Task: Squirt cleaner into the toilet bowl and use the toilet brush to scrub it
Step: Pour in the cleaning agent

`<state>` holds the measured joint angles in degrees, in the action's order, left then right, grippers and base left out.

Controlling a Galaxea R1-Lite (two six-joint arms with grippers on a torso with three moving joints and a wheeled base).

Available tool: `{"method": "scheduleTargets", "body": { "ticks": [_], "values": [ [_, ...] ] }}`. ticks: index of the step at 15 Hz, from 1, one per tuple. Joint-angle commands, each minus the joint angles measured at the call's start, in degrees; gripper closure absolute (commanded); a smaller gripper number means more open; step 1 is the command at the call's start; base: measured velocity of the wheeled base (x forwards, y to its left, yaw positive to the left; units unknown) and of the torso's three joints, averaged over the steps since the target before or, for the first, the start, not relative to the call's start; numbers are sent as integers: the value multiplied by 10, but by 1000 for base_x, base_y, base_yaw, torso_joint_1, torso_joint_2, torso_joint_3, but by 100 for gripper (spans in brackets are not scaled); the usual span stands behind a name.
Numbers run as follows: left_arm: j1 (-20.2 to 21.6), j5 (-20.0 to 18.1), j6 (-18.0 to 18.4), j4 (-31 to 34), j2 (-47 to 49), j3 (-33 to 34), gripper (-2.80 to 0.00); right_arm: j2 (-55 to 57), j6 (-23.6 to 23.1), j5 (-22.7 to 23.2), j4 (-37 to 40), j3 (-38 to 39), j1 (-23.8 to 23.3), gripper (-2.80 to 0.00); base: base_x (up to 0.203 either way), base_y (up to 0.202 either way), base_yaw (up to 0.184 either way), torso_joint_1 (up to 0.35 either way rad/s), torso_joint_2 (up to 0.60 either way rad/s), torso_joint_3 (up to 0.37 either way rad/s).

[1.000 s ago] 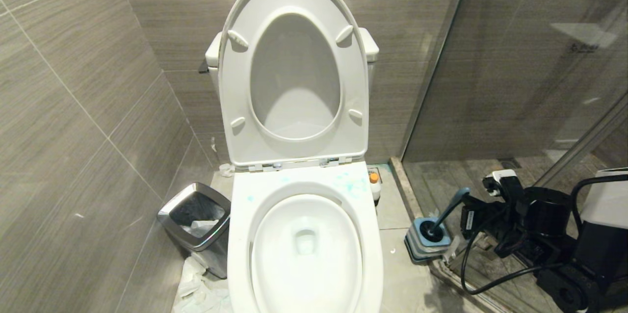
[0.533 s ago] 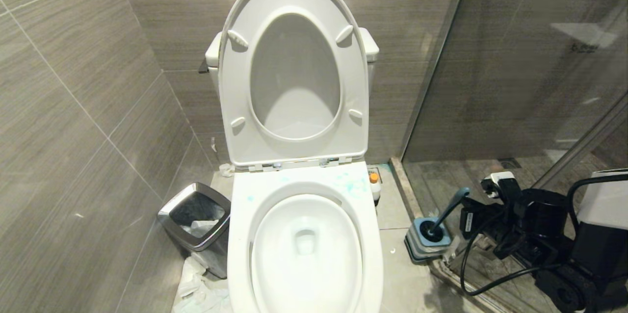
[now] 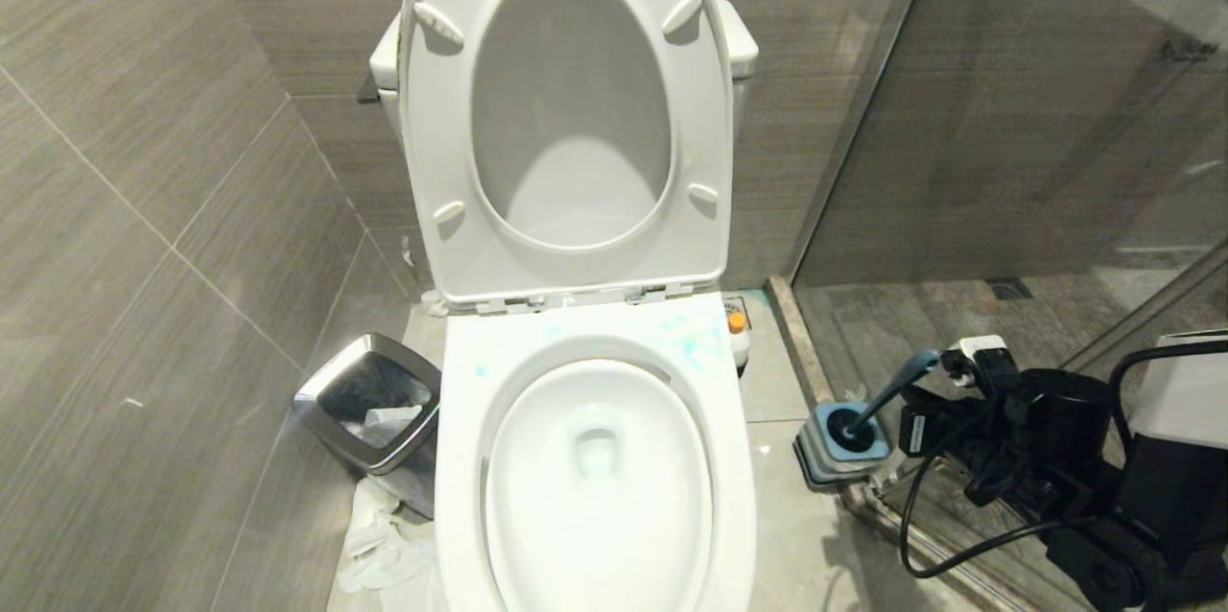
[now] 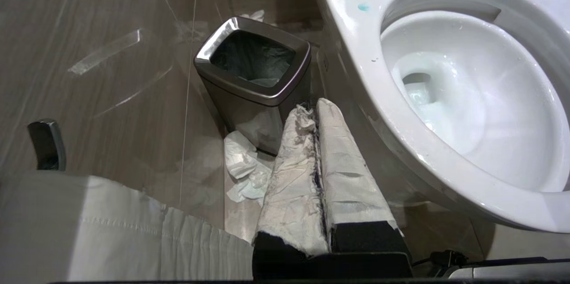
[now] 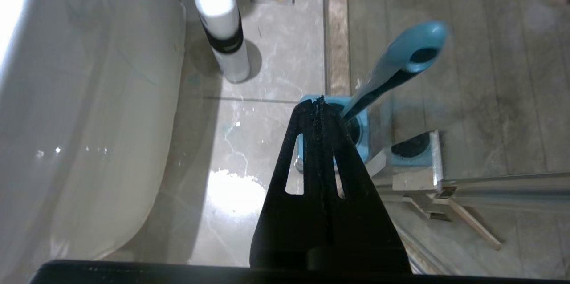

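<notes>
Right hand [image 5: 318,106] empty, fingers pressed together, pointing down over the floor beside the toilet bowl [image 3: 595,459], lined up on the brush holder [image 5: 360,135] just past the tips, probably staging for a pickup. Toilet brush [image 5: 396,63] parked in that holder, handle leaning toward the hand, easy to reach. Cleaner [image 5: 222,21] upright on the floor farther out, close against the bowl's side. Teal smears on the rim. Left hand [image 4: 314,112] also closed, empty, idle, waste bin [image 4: 254,70] just beyond its tips.

The head camera has tilted down and closer: the toilet bowl [image 3: 595,459] appears larger; no object moved.
</notes>
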<state>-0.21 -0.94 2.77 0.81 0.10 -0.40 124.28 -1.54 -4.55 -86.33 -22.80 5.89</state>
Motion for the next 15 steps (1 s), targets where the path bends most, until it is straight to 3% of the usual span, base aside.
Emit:
{"method": "scheduleTargets", "body": {
  "ticks": [1, 10, 15],
  "values": [
    [0, 0, 0, 0, 1, 1, 0, -5, -1, 0, -6, 1, 0, 0, 0, 0, 0, 0, 5, -190],
    [0, 0, 0, 0, 1, 1, 0, 14, -1, 1, -6, 2, 2, 0, 0, 0, 0, 2, 2, -103],
    [0, -1, 5, 0, 1, 1, 0, 33, -2, 1, -6, 0, 32, 0, 0, 0, 0, 2, 3, -190]
  ]
}}
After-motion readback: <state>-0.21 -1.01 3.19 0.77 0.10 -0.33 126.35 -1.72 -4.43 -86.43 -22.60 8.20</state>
